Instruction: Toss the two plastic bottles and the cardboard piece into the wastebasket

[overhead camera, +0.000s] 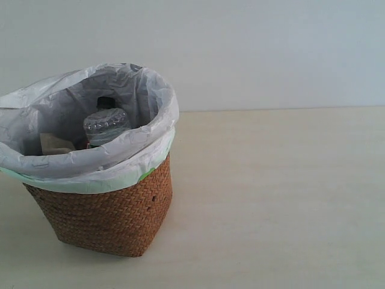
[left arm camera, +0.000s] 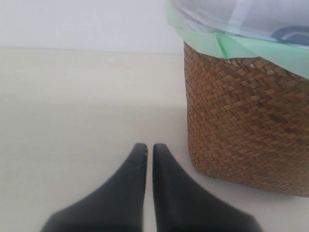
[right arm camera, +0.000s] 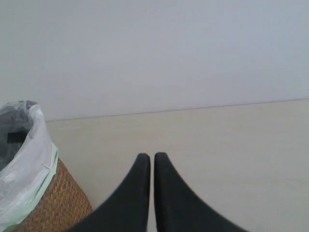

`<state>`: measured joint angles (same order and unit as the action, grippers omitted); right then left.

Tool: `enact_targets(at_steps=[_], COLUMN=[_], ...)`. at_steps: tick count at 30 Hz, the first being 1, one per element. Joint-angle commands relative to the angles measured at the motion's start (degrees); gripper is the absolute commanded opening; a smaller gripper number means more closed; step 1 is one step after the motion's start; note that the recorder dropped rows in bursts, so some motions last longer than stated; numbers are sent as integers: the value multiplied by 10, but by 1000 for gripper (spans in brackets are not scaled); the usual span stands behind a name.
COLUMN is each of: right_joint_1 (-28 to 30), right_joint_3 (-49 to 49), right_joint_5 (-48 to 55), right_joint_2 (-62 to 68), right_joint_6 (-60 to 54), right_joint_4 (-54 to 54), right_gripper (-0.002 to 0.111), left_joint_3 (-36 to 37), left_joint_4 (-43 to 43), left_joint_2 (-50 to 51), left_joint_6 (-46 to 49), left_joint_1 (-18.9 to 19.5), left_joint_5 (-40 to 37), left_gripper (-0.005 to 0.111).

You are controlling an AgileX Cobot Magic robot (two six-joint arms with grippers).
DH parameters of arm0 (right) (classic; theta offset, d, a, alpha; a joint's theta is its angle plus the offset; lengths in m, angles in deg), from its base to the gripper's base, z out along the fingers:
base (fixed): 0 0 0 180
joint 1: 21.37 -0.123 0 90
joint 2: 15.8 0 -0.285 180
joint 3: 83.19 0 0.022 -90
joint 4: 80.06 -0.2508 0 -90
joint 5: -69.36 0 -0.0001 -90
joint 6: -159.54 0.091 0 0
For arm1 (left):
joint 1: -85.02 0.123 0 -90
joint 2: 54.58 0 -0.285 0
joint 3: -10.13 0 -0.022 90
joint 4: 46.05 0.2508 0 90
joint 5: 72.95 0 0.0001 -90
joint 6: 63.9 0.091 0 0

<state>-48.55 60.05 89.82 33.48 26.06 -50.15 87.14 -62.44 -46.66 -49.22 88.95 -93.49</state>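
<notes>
As the wastebasket (overhead camera: pixel 108 211) stood at the left of the pale table (overhead camera: pixel 271 198), we found its white liner bag (overhead camera: pixel 150 102) folded out over the rim, with a green edge showing under the fold. Inside, toward the left, the cardboard piece (overhead camera: pixel 54 143) lay low against the bag. Just right of it the longer bottle (overhead camera: pixel 107 125) stood cap-up, its black cap (overhead camera: pixel 106 102) at the top and a sliver of red label low on its side. Right of the basket the table ran on to a plain wall (overhead camera: pixel 252 48). The left gripper (left arm camera: pixel 146 147) hung low over the table near the basket's woven side, its black fingers drawn together to a thin slit and holding nothing. The right gripper (right arm camera: pixel 148 157) was moving high over the table, well away from the basket, pinched together likewise and empty.
</notes>
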Motion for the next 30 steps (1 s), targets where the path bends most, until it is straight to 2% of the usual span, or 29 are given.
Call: enact_targets(at_steps=[1, 7, 16, 22, 26, 30], right_joint_1=[1, 1, 3, 45, 49, 47], right_joint_3=[-4, -4, -8, -153, -233, -277], right_joint_5=[58, 59, 85, -43, -125, -116], right_joint_2=[-54, -105, -111, -206, -280, -336], right_joint_6=[25, 25, -7, -10, -10, -4], right_joint_4=[3, 3, 19, 90, 135, 142], right_gripper=[0, 0, 0, 0, 0, 0], left_joint_3=[2, 2, 2, 2, 2, 2], left_joint_4=[2, 2, 2, 2, 2, 2], left_joint_2=[-1, -1, -1, -1, -1, -1], left_joint_6=[3, 3, 3, 3, 3, 3], left_joint_1=[2, 2, 2, 2, 2, 2], left_joint_5=[0, 0, 0, 0, 0, 0], left_gripper=[4, 4, 4, 4, 4, 4])
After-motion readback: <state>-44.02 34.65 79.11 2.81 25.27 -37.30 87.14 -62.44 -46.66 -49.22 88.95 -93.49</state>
